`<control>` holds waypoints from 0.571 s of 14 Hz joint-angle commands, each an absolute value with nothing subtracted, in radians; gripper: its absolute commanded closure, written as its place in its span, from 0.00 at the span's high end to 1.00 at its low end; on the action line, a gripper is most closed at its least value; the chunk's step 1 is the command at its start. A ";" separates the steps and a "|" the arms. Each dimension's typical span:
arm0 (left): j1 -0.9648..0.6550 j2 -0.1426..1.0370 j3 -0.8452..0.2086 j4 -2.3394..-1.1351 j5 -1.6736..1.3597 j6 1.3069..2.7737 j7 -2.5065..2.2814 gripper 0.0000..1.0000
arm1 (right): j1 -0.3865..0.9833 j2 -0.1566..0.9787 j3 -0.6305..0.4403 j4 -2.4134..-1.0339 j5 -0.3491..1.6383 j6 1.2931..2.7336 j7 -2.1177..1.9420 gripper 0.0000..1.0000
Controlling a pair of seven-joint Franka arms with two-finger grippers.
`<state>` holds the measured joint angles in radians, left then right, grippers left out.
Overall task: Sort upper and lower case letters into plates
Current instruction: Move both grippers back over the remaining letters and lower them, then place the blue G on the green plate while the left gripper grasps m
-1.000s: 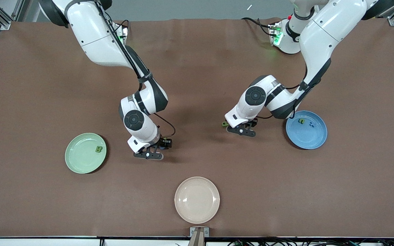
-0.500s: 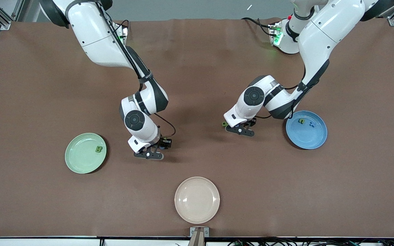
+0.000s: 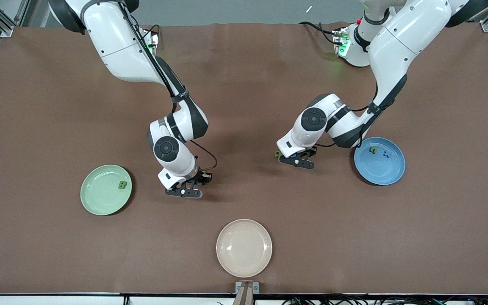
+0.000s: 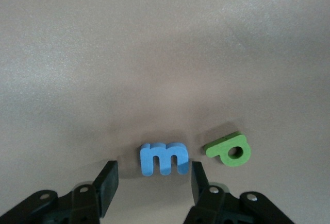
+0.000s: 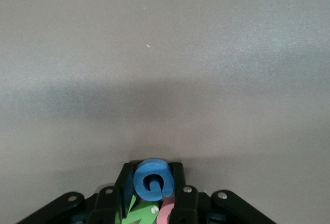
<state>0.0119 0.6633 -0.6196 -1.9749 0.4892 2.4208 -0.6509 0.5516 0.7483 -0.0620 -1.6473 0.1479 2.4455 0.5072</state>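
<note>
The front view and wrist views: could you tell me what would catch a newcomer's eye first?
Both arms bend low over mid-table. The right gripper is shut on a blue G, and the open left gripper straddles a blue m beside a green p. The mint plate holds a green B, the blue plate two small letters, and the beige plate is bare.

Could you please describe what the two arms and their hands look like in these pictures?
Both arms have glossy white shells with dark grey joint sections and round grey joint caps. Thin black cables run along each arm. The left hand and right hand are black, with flat two-finger ends and visible screws.
</note>
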 commanded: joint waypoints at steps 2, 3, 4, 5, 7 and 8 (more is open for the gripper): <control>0.002 0.684 -0.615 -1.948 0.517 2.413 -0.670 0.62 | 0.519 0.692 -0.078 -1.637 0.132 2.305 0.514 0.01; 0.002 0.686 -0.615 -1.947 0.517 2.413 -0.670 0.62 | 0.497 0.674 -0.080 -1.632 0.130 2.255 0.499 0.01; 0.002 0.686 -0.615 -1.947 0.517 2.413 -0.670 0.62 | 0.468 0.640 -0.080 -1.634 0.132 2.202 0.445 0.01; 0.002 0.686 -0.615 -1.947 0.522 2.413 -0.670 0.62 | 0.439 0.614 -0.080 -1.634 0.132 2.154 0.387 0.01; 0.000 0.692 -0.615 -1.945 0.525 2.413 -0.670 0.62 | 0.373 0.568 -0.080 -1.640 0.132 2.073 0.286 0.01; -0.003 0.693 -0.615 -1.942 0.525 2.413 -0.670 0.62 | 0.339 0.555 -0.080 -1.644 0.132 2.048 0.226 0.01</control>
<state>0.0112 0.6764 -0.6191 -1.9662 0.4943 2.4208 -0.6509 0.4049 0.6118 -0.0997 -1.6017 0.1458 2.0883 0.3139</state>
